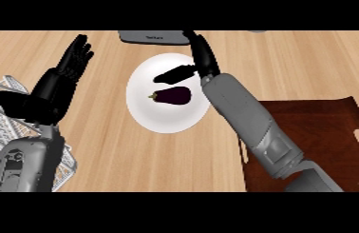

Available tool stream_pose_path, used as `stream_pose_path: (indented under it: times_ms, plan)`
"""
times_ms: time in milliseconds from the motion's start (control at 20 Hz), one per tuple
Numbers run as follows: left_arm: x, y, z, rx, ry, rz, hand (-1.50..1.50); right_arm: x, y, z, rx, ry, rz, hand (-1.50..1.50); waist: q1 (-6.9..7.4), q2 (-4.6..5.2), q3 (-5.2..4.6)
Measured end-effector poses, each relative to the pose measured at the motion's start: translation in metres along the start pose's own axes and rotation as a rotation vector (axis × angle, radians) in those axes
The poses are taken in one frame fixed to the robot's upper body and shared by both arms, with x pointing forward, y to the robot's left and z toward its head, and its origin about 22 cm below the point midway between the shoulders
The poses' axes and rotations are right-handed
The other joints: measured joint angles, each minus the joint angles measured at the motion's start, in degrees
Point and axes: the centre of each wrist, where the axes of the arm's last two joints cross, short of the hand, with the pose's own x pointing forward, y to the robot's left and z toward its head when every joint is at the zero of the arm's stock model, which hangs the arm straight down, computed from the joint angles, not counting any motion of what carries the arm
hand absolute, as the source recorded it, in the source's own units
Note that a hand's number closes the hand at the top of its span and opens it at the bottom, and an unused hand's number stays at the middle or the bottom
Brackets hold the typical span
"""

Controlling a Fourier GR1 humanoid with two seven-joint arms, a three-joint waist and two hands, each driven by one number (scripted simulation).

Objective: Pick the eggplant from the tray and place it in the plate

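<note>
The dark purple eggplant [174, 96] lies on the white plate [151, 111] near its middle, stem end pointing left. My right hand [200, 61] hovers just above and behind it, fingers straight and thumb spread toward the left, holding nothing. A small gap separates the hand from the eggplant. The brown tray [316, 132] sits at the right, partly under my right forearm. My left hand [70, 70] rests open at the left, fingers up.
A wire rack [21, 132] stands at the left edge beneath my left forearm. A grey object [154, 37] lies at the back of the wooden counter [280, 61], just behind the plate.
</note>
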Motion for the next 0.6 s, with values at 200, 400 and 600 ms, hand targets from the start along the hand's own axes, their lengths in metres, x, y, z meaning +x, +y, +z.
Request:
stream_pose_path:
  times_ms: [200, 400, 600]
  plan:
    - [-0.002, 0.007, 0.005, 0.024, 0.014, 0.003, 0.00, -0.014, -0.029, -0.004, -0.034, -0.004, -0.067, -1.50, -1.22, -0.23, -0.05]
    - [-0.004, 0.010, 0.009, 0.037, 0.018, 0.001, 0.00, -0.036, -0.067, -0.001, -0.046, -0.018, -0.101, -1.50, -1.96, -0.41, -0.01]
    - [-0.004, 0.011, 0.009, 0.038, 0.027, 0.001, 0.00, -0.058, -0.108, 0.008, -0.039, -0.037, -0.096, -1.50, -2.34, -0.46, -0.05]
